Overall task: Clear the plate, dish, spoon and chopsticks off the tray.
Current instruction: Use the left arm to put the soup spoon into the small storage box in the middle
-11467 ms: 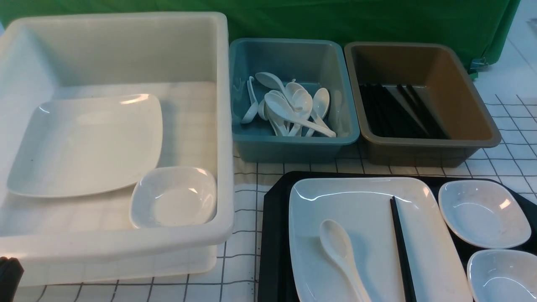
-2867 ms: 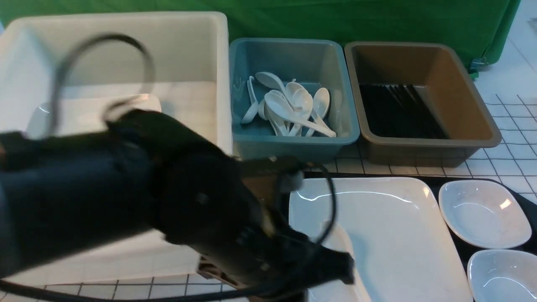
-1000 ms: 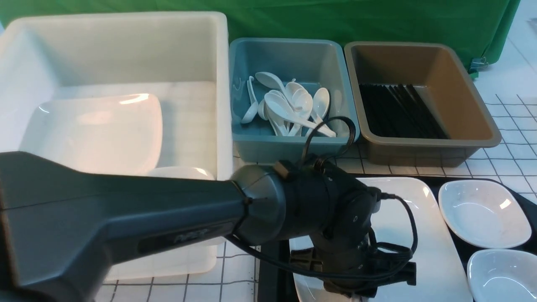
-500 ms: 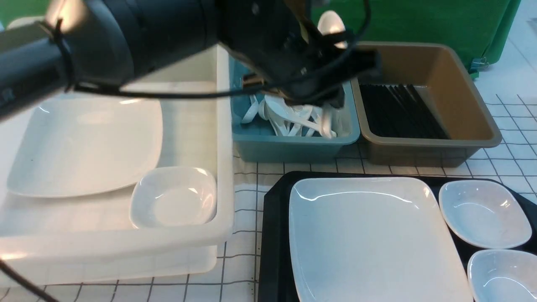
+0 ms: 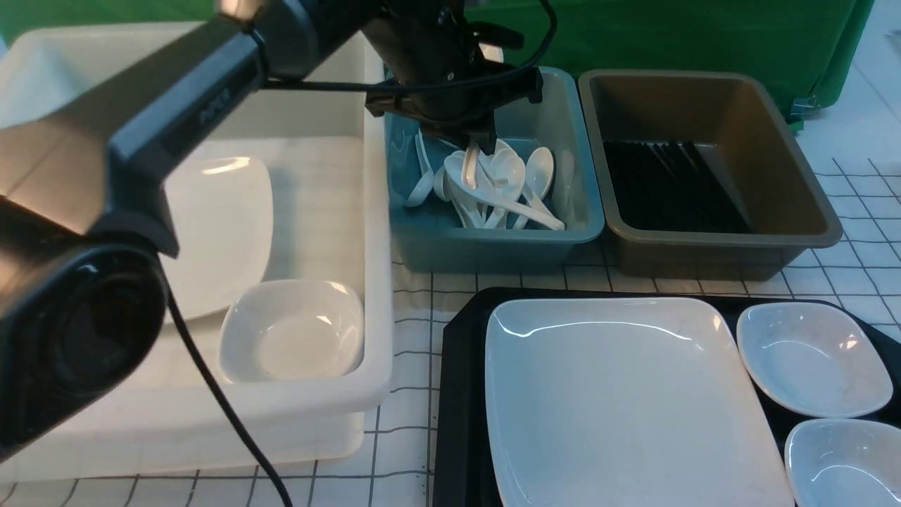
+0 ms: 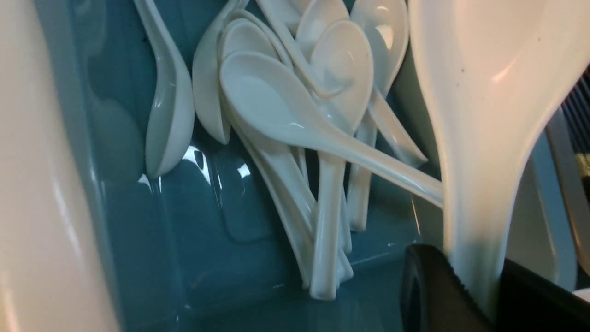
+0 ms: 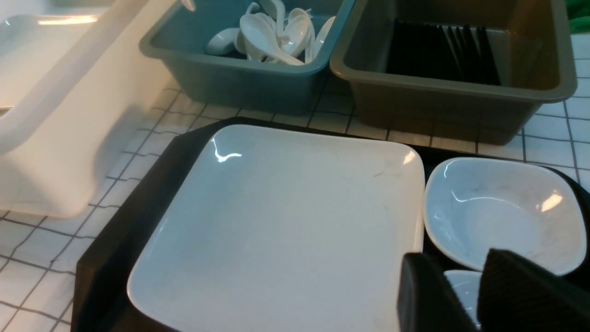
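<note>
**Left Arm Carries Spoon Over Blue-Gray Bin**

Front view: your left arm reaches diagonally across the white tub, its gripper [image 5: 473, 144] pointing down over the blue-gray bin [image 5: 493, 250]; lettering on the forearm is too small to read. The plate [image 5: 633, 401] lies on the tray [image 5: 461, 394], the chopsticks [image 5: 676, 190] in the brown bin [image 5: 725, 257].

Left wrist view: your left gripper pinches the spoon [image 6: 488, 138] by its handle, above other spoons [image 6: 286, 106].

Right wrist view: your right gripper [image 7: 456, 295] hangs with fingers apart near the small dishes [image 7: 502, 216].

The spoon [image 6: 488, 138] has left the plate [image 5: 626, 401] and now hangs over the blue tub [image 5: 493, 246].
</note>
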Robot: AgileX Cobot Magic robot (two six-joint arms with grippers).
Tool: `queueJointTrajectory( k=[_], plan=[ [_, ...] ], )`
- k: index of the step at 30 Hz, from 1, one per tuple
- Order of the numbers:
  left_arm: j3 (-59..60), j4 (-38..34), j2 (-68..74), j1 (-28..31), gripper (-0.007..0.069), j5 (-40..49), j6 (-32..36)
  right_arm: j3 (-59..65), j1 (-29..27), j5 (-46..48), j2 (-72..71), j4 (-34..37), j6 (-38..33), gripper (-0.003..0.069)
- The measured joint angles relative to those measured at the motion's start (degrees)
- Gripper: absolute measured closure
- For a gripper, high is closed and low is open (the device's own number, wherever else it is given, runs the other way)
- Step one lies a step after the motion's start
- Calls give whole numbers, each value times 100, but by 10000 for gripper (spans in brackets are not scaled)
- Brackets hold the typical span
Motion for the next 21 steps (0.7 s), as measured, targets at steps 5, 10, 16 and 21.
queueJointTrajectory(
  k=[5, 10, 16, 21],
  plan=[
    [-52, 12, 260, 0, 463, -283, 19, 0, 0, 0, 0, 0, 4, 462],
    [-70, 154, 290, 0, 282, -296, 30, 0, 0, 0, 0, 0, 72, 462],
    [-97, -228, 25, 2, 168, 5, 108, -68, 0, 203, 90, -86, 622, 568],
    [-396, -315, -784, -38, 309, 432, 704, -577, 0, 1292, 750, -769, 776, 649]
  ],
)
